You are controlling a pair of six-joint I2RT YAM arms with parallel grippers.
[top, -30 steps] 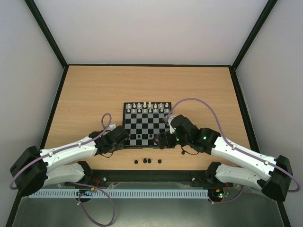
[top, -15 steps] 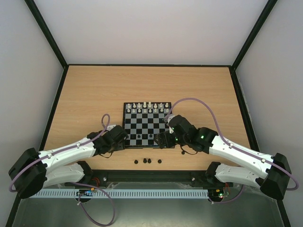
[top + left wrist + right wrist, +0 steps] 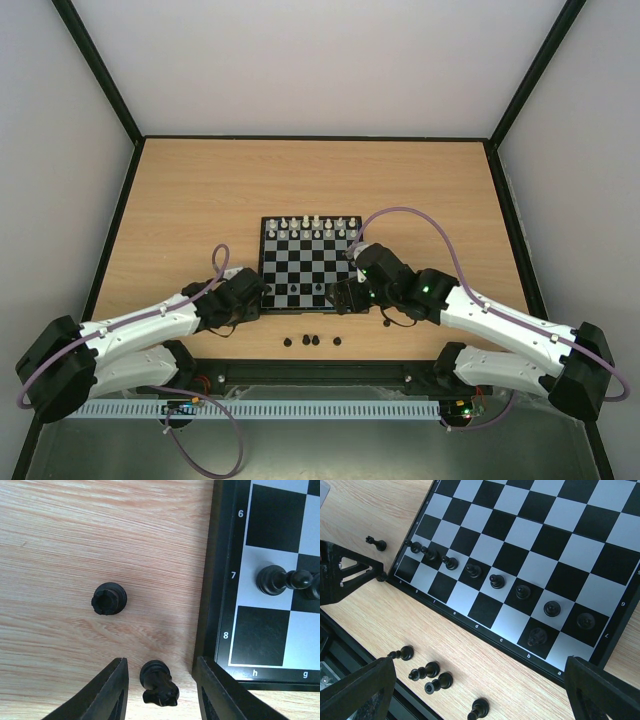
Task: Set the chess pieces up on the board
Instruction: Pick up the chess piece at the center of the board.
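Left arm: the left fingers (image 3: 107, 692) are partly open and straddle a black knight (image 3: 159, 682) on the counter (image 3: 75, 540), just off the h8 corner of the board (image 3: 207, 580). Bare wood shows on both sides of the knight, so the fingers are not touching it and nothing is held. This angle does not show whether the knight stands or lies. Probable reason for the pose: the fingers are lined up to close on the knight, whose square is on the back rank next to that corner. A black rook (image 3: 109, 598) stands upright at 11 o'clock from the knight, apart from it and also off the board. The h8 square is bare and is presumably where the rook belongs.

Right arm: the right fingers (image 3: 362, 690) are spread wide above the board's near edge and are empty. Judgement: they are hovering clear while the left side works.

Holders — there is no container proper; the board is the only carrier.
- It sits mid-counter in the top view.
- Black pawns (image 3: 496, 581) fill rank 7, eight in a row.
- One black piece (image 3: 536, 637), probably a knight, is on b8; the other rank-8 squares are bare.
- Cream pieces (image 3: 310, 224) line the 12 o'clock edge, too small to count.
- Four loose black pieces (image 3: 312, 341) sit on the counter at 6 o'clock, near the board.
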